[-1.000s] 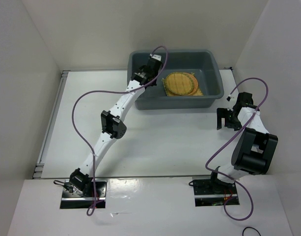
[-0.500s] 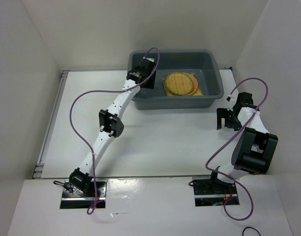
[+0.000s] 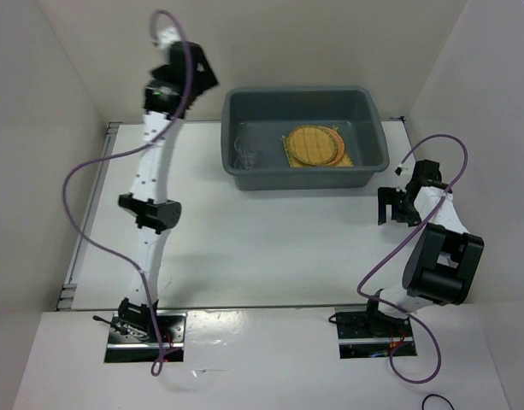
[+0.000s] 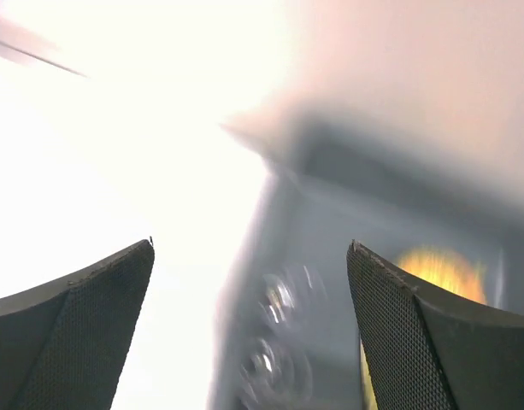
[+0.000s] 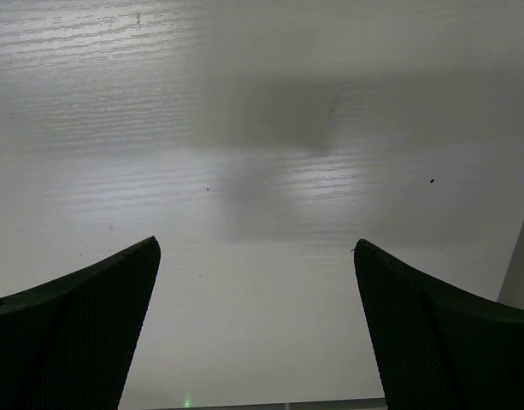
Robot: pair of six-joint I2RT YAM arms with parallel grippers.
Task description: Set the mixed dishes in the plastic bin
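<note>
I judge the job done — the cup sits in the bin below my wide, empty left gripper, mat and woven disc beyond it — my right gripper gapes empty too.

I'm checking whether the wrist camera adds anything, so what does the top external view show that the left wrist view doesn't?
Only the top external view shows the right gripper above the table. The left wrist view shows the left gripper open and empty. Both show the grey bin holding the glass cup and yellow mats.
</note>
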